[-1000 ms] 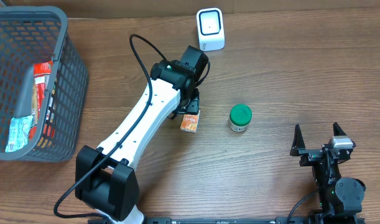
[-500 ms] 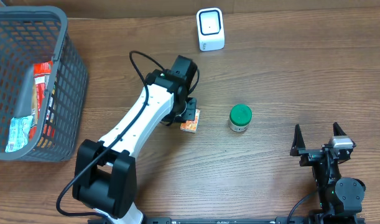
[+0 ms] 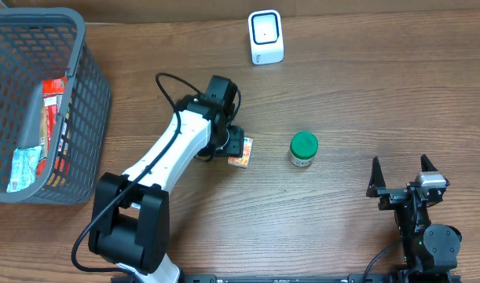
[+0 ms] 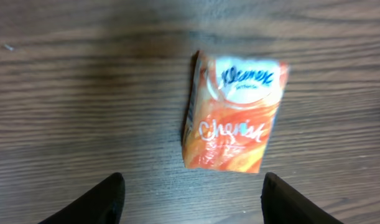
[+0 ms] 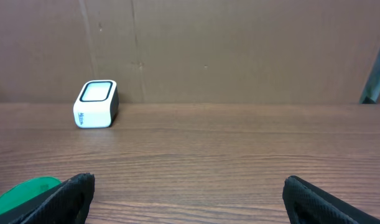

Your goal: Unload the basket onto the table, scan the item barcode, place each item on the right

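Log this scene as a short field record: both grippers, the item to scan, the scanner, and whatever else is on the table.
left gripper: open, over the tissue pack, not touching it
right gripper: open, empty, at the table's near right
tissue pack: orange, lying flat on the table, brand face up, no barcode visible
scanner: white, at the far edge, apart from the pack
green-lidded jar: standing right of the pack
basket: grey, far left, packets inside

Left arm [image 3: 177,149]: stretched forward, wrist bent downward.
Left hand [image 4: 193,205]: fingers spread, apparently gripping nothing.
Right hand [image 5: 190,199]: parked low, fingers wide apart.
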You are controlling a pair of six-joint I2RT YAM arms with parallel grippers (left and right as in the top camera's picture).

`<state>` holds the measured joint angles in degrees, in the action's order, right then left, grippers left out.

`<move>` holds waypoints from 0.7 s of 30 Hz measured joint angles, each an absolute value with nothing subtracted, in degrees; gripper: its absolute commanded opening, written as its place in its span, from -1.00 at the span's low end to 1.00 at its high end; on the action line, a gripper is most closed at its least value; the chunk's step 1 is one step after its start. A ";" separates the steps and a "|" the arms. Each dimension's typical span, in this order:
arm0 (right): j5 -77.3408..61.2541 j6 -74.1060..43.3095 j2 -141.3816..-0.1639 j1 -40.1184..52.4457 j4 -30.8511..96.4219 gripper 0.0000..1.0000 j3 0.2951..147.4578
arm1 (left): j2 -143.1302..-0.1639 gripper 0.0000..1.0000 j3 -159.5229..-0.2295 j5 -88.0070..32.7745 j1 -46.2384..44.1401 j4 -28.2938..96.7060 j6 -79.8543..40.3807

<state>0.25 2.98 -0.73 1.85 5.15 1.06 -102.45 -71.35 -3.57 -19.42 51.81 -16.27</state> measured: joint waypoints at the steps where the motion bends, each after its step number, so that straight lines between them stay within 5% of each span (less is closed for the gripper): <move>1: 0.25 3.01 -0.73 1.85 5.13 1.00 1.06 | -102.52 0.15 -70.41 -3.99 -19.33 51.20 -16.14; 15: 0.23 3.01 -0.73 1.87 5.13 1.00 1.06 | -103.28 -0.03 -66.65 -13.54 -14.83 41.39 -9.87; 21: 0.25 3.01 -0.73 1.87 5.13 1.00 1.06 | -103.28 -0.45 -65.89 -14.37 -14.85 39.07 -9.98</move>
